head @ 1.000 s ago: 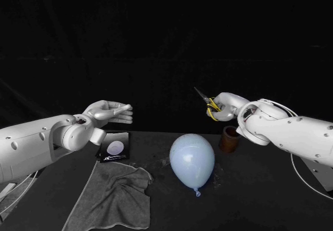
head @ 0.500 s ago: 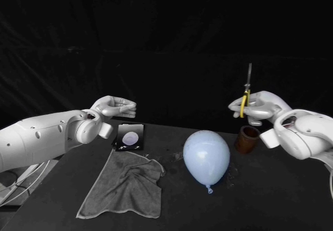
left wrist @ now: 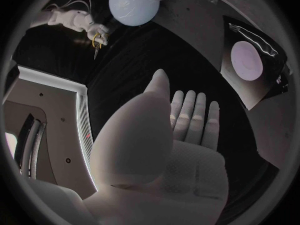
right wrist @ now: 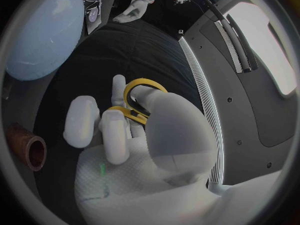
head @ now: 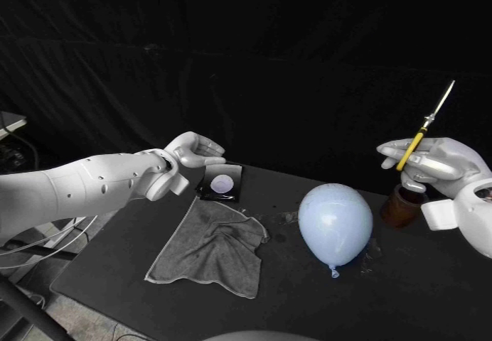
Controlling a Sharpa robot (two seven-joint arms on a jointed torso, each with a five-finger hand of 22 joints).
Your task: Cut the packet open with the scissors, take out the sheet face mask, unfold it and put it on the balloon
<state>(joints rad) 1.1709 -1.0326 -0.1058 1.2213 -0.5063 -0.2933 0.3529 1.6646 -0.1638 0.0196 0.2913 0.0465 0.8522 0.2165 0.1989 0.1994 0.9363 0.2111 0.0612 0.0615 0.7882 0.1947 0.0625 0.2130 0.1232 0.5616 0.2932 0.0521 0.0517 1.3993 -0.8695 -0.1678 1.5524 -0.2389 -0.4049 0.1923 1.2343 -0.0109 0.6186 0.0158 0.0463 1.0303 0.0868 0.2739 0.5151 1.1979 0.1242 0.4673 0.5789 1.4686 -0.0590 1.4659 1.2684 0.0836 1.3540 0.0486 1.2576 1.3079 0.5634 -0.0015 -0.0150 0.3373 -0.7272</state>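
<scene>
Whereas the scissors [head: 424, 128] leaned inward before, the right hand [head: 439, 165] tips them outward.

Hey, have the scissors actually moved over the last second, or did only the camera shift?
Yes. Against the brown cup, the scissors in the right hand have swung: their tip pointed to the cup's left before, now up and to its right.

The right hand [head: 436, 165] re-angles the scissors [head: 424, 128]. The blades, previously leaning toward the left arm, then vertical, now point up and lean away from it.
</scene>
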